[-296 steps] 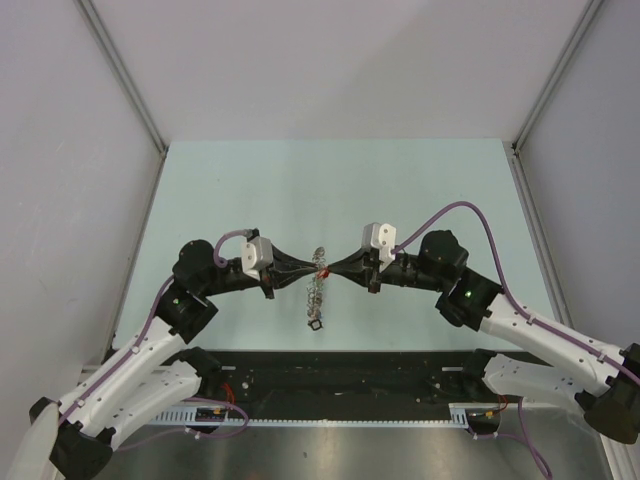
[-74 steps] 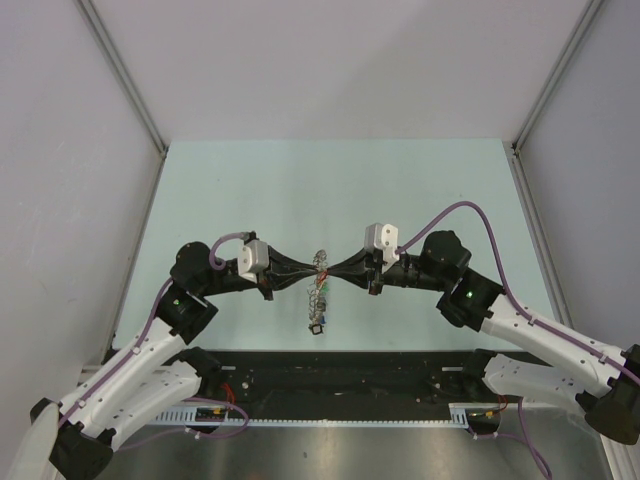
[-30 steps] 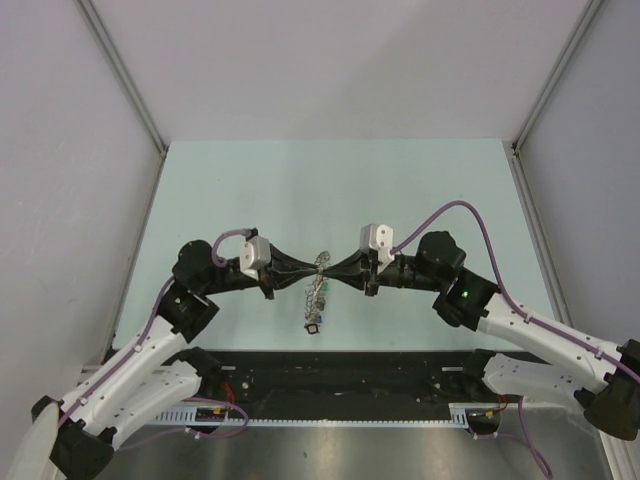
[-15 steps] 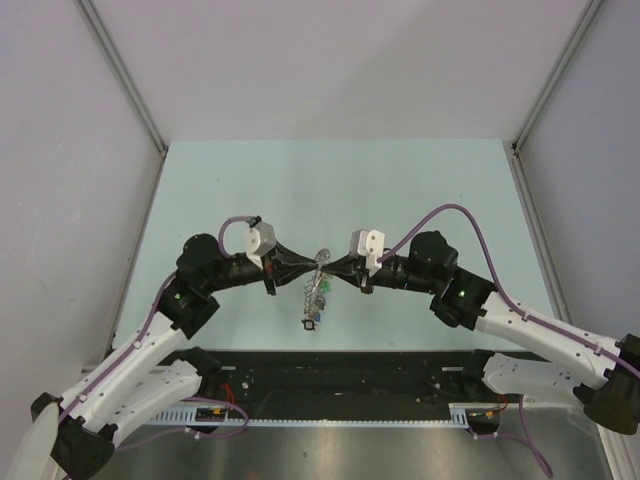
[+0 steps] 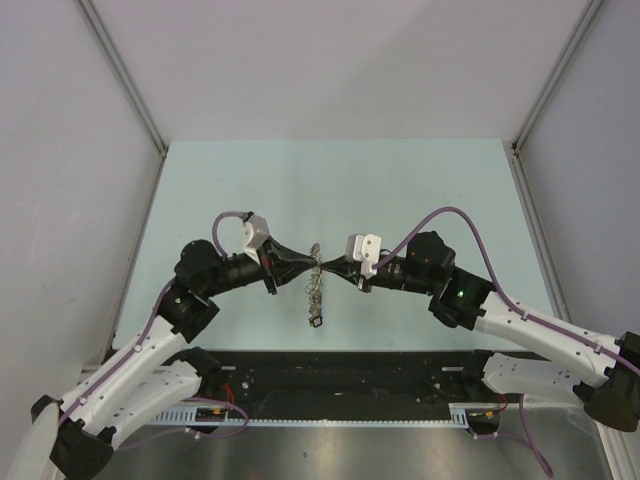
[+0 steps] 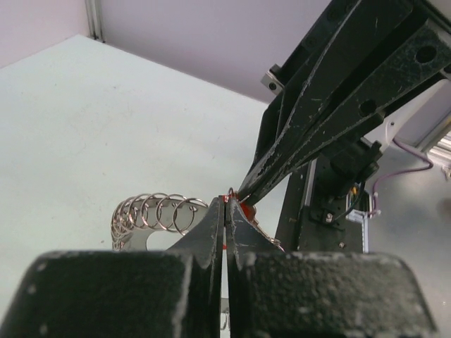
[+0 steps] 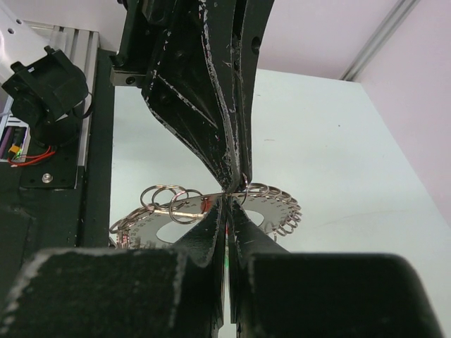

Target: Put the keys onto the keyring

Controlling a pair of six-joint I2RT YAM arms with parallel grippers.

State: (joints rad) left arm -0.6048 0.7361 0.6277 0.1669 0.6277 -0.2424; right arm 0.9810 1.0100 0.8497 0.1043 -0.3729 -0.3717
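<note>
The keyring [image 5: 315,288], a grey metal disc fringed with small split rings, hangs above the table between both grippers. It also shows in the left wrist view [image 6: 151,215] and the right wrist view [image 7: 278,211]. My left gripper [image 5: 312,265] is shut, and its tips [image 6: 227,202] pinch at the red tag of the key [image 6: 244,209] by the ring's rim. My right gripper [image 5: 327,266] is shut, tips [image 7: 227,201] on the ring's rim, tip to tip with the left. The silver key itself is hidden behind the fingers.
Tagged keys dangle from the ring's near end [image 5: 315,321], well above the pale green table [image 5: 330,190]. A black rail [image 5: 340,375] runs along the table's near edge. Grey walls enclose the left, right and far sides.
Both grippers stay shut and tip to tip at the ring. In the last second both wrists rolled and their meeting point shifted slightly left and away.
</note>
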